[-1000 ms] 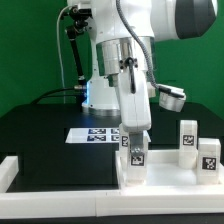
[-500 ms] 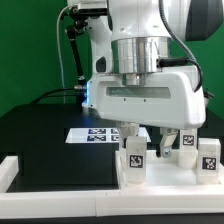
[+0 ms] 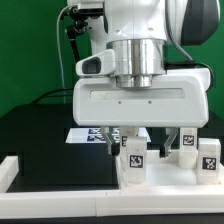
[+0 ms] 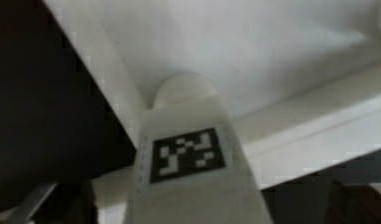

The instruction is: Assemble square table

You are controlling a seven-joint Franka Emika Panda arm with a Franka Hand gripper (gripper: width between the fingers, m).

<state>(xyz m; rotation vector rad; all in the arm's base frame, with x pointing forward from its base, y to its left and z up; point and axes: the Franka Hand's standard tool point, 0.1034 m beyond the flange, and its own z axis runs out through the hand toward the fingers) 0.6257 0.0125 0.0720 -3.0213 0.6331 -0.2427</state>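
Green backdrop, black tabletop, and the arm's big white wrist housing hogging the exterior view.

Housing hides little of the marker board [image 3: 88, 135] at about 9 o'clock of the gripper [image 3: 128, 140], whose fingers stand spread either side of a tagged leg block [image 3: 134, 158] without pinching it. That leg stands upright on the square table slab [image 3: 165, 177] at 5 o'clock; two more legs [image 3: 207, 156] are partly cut off.

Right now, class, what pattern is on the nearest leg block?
A black-and-white square tag on the leg block; wrist view.
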